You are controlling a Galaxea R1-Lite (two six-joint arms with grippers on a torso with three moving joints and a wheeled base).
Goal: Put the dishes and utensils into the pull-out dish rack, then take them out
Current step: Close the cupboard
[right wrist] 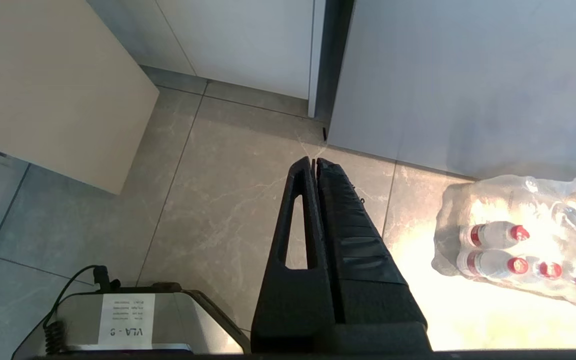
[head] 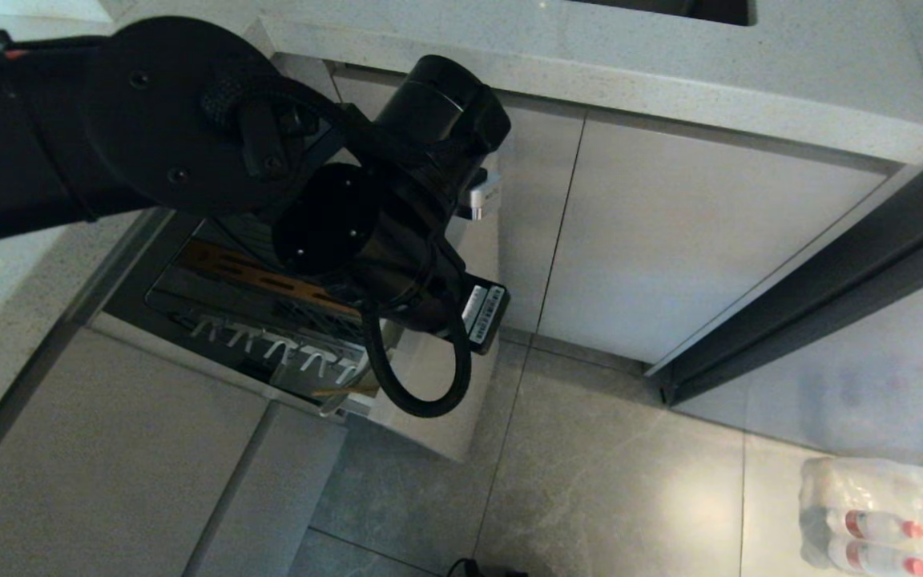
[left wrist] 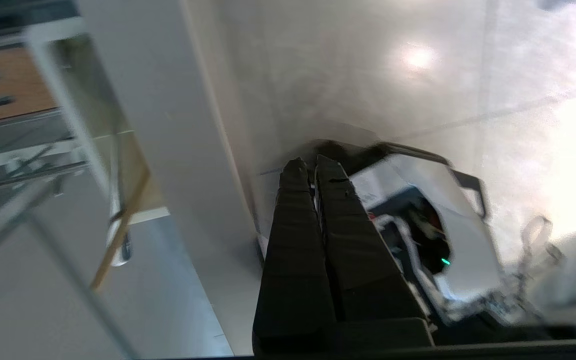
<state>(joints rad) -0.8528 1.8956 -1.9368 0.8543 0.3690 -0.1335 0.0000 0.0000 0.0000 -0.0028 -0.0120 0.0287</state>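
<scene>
The pull-out dish rack (head: 269, 320) is standing drawn out of the cabinet below the speckled countertop (head: 590, 72), and everything here is placed against it. Its slotted wooden strip (head: 261, 276) is running across the wire basket, a row of white plastic hooks (head: 277, 349) is sitting just beside the strip on the side nearer the robot, and the beige front panel (head: 437, 393) is closing the rack's outer end.

The left arm (head: 189, 136) is reaching over the rack and hiding much of it in the head view. The left gripper (left wrist: 313, 165) is hanging past the front panel, outside the basket, with its fingers (left wrist: 293, 225) pressed together and nothing between them; the floor tiles (head: 606, 481) and part of the robot's own base are showing beyond its tips.

In the left wrist view, a shiny metal spoon (left wrist: 118, 220) and a thin wooden chopstick (left wrist: 123, 230) are standing together at the corner of the rack just inside the front panel, both leaning. The holder around them is too blurred to make out. No plate or bowl is showing in the visible part of the rack.

The right gripper (right wrist: 314, 162) is hanging well apart from the rack, out over the floor, its fingers closed and empty. A shrink-wrapped pack of water bottles (right wrist: 518, 245) is lying on the tiles near it, farther again from the rack.
</scene>
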